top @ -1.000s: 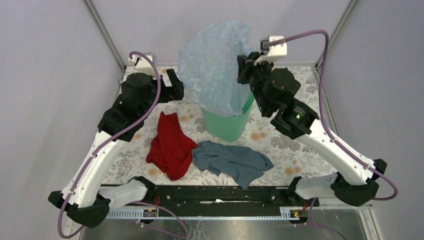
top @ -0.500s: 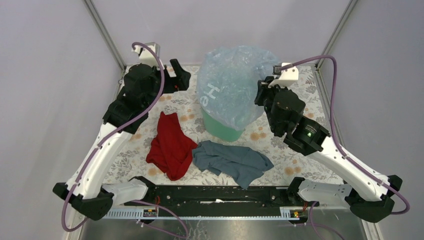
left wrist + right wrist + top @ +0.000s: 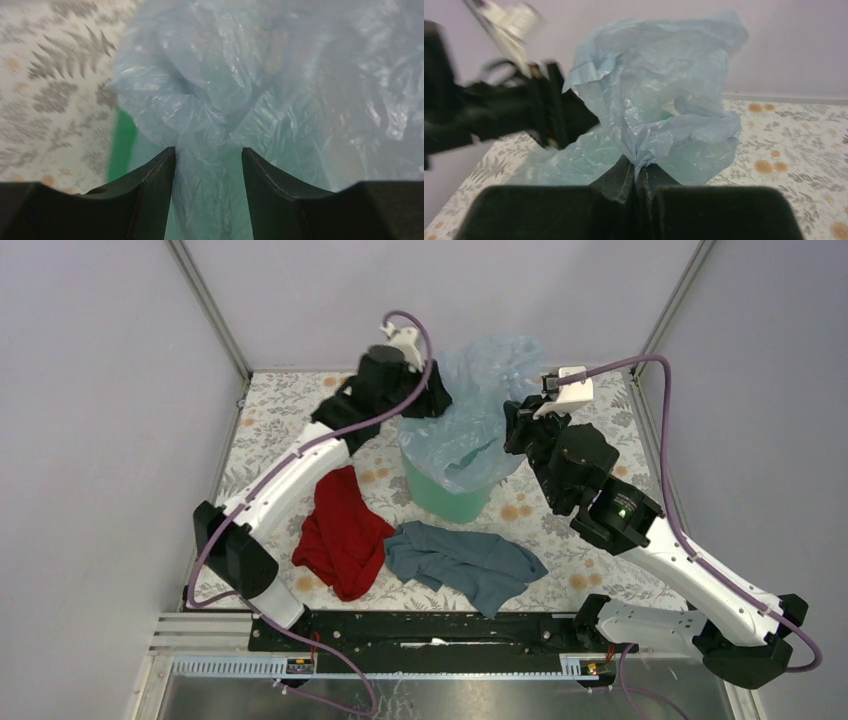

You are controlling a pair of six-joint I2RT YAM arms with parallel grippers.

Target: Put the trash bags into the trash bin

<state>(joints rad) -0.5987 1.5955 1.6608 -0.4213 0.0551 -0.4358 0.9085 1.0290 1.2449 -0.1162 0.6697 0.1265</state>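
**Right pincer clamped on the trash bag; left pincer apart**

A gathered neck of the pale-blue trash bag is pinched between the closed fingers of the right pincer. The rest billows up and away from the tips, with its long axis roughly upright. Its lower part is draped over the mouth of the mint-green trash bin, just below both pincers. Crinkled plastic is seen between the parted fingers of the left pincer; contact cannot be told. The left arm is stretched far forward and the right arm is bent at the elbow, so the wrists face each other across the bin. A red cloth and a grey-blue cloth are seen on the flowered table, nearer the arm bases than either pincer.
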